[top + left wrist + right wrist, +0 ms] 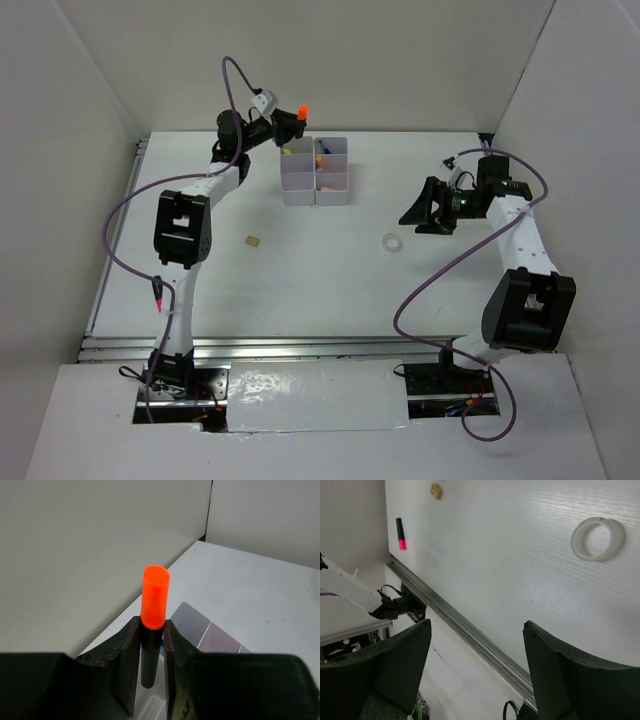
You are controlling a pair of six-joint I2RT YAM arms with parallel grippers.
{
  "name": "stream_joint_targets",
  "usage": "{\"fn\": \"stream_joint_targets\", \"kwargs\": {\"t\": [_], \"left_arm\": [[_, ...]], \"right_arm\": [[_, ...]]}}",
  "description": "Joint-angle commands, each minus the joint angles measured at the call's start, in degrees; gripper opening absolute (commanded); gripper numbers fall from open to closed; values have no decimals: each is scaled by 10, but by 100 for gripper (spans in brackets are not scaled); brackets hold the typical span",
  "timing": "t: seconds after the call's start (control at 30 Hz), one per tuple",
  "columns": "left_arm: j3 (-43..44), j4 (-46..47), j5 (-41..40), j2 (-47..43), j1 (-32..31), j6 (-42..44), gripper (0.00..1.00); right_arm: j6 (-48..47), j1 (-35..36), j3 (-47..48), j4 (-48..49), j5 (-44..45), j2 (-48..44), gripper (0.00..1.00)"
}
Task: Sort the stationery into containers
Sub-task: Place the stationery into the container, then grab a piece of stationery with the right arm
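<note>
1. Orange-capped black highlighter (153, 600): clamped by its black barrel in the closed left gripper (150, 630), cap pointing away from the wrist. It hangs above the 11 o'clock corner of the white plastic grid of square bins (315, 172).
2. Released this near the rim, the long barrel would probably drop into the bins. Hazard: a low descent could shove the light bins.
3. Right gripper (420, 215): jaws wide apart, empty, with the clear tape ring (392, 242) at its 8 o'clock.
4. Unsorted: tan eraser cube (253, 240) at the bins' 7 o'clock; pink marker (158, 298) at the table's 8 o'clock edge.
</note>
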Motion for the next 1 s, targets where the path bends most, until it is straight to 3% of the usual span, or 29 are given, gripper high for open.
{"fn": "stream_joint_targets", "kwargs": {"t": [0.0,0.27,0.37,0.53,0.7,0.83,0.97], "left_arm": [[10,31,12,11,3,15,5],[12,25,18,27,4,21,13],[25,17,17,40,3,23,26],[30,16,16,47,2,24,36],[30,17,11,39,2,25,57],[40,17,0,-1,7,11,65],[53,14,-7,-78,22,-39,68]], "right_arm": [[-2,-6,5,14,-7,3,81],[-2,-6,8,13,-5,6,83],[-2,-6,4,13,3,-2,84],[-2,-7,-2,14,13,-7,85],[-4,-6,0,14,28,-8,88],[-6,7,-1,20,70,-23,88],[-12,51,-4,34,211,-47,84]]}}
